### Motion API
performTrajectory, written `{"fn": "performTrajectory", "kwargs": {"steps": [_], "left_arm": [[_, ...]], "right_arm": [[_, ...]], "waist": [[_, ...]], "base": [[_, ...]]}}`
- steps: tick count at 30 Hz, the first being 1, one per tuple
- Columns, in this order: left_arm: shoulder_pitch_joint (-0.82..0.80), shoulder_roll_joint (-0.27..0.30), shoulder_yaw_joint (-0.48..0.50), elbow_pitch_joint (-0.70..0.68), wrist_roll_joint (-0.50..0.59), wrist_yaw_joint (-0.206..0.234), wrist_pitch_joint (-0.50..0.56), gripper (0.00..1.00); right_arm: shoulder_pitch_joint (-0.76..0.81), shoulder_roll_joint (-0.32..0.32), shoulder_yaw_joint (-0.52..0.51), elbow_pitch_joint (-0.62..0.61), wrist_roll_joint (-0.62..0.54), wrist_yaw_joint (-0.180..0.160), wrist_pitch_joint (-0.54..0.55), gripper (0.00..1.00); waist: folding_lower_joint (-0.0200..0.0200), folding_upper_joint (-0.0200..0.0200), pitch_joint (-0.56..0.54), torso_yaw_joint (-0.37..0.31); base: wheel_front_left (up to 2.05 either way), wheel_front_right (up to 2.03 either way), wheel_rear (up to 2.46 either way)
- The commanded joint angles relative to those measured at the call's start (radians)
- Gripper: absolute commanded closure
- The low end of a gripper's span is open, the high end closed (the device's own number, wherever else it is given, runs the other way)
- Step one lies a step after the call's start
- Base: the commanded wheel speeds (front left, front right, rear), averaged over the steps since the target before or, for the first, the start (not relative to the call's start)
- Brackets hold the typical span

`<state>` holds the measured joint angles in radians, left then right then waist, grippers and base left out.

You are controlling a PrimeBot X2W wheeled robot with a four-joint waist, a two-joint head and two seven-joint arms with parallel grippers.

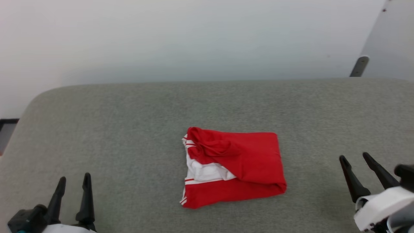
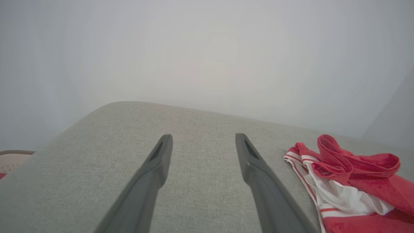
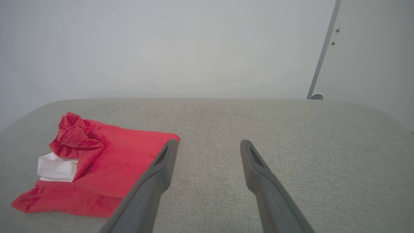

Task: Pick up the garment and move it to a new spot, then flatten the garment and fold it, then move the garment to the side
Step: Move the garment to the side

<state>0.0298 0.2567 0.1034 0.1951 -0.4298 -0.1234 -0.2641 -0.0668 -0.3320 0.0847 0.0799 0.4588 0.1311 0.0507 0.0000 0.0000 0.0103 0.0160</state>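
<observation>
Two grippers are in view, both empty. We find the left gripper (image 1: 74,176) with its fingers spread wide and nothing between them, over the grey cushioned surface (image 1: 129,106). We find the right gripper (image 1: 354,156) likewise spread wide. The garment (image 1: 245,161) lies on the surface between the two, to the right of the left gripper and to the left of the right gripper, slightly ahead of both sets of fingertips. It is folded into a rough rectangle, red uppermost. White fabric, striped trim and bunched red cloth show on the edge facing the left gripper. Neither gripper touches it.
</observation>
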Motion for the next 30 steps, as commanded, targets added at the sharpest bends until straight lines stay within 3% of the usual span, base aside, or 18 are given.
{"fn": "performTrajectory", "kwargs": {"steps": [1, 19, 30], "left_arm": [[-0.009, -0.004, 0.002, 0.002, 0.006, 0.004, 0.001, 0.00], [-0.104, -0.104, -0.058, 0.057, 0.028, -0.002, 0.001, 0.00], [-0.145, -0.130, -0.073, 0.082, 0.021, -0.006, 0.001, 0.00]], "right_arm": [[-0.015, 0.001, 0.009, 0.002, 0.006, -0.001, 0.006, 0.00], [-0.209, -0.054, 0.098, 0.160, 0.050, -0.001, 0.280, 0.00], [-0.257, -0.001, 0.086, 0.307, 0.038, 0.000, 0.566, 0.00]], "waist": [[0.0000, 0.0000, 0.011, 0.021], [0.0000, 0.0000, 0.119, 0.229], [0.0000, 0.0000, 0.170, 0.273]], "base": [[0.00, 0.00, 0.00], [0.00, 0.00, 0.00], [0.00, 0.00, 0.00]]}}
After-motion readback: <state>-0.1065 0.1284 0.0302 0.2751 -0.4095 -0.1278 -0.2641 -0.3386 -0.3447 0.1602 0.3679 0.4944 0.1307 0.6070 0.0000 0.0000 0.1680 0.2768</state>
